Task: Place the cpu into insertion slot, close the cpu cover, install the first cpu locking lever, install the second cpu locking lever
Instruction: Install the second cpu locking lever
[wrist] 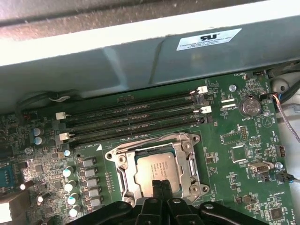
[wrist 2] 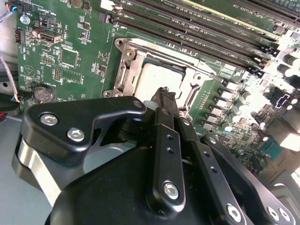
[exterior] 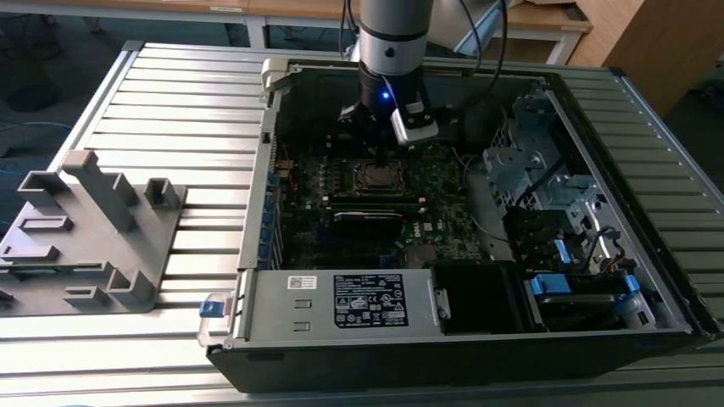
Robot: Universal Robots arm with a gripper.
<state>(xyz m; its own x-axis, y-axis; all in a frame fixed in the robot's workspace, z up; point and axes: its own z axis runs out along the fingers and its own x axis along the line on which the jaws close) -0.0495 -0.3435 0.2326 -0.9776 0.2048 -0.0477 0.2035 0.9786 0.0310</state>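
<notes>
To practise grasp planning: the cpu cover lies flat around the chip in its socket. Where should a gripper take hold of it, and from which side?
Probably by a thin outer edge of the cpu cover, coming from above. It is a flat frame lying flush round the cpu, so only the rim gives purchase. The hinged edge cannot be told. The gripper is shut.
</notes>
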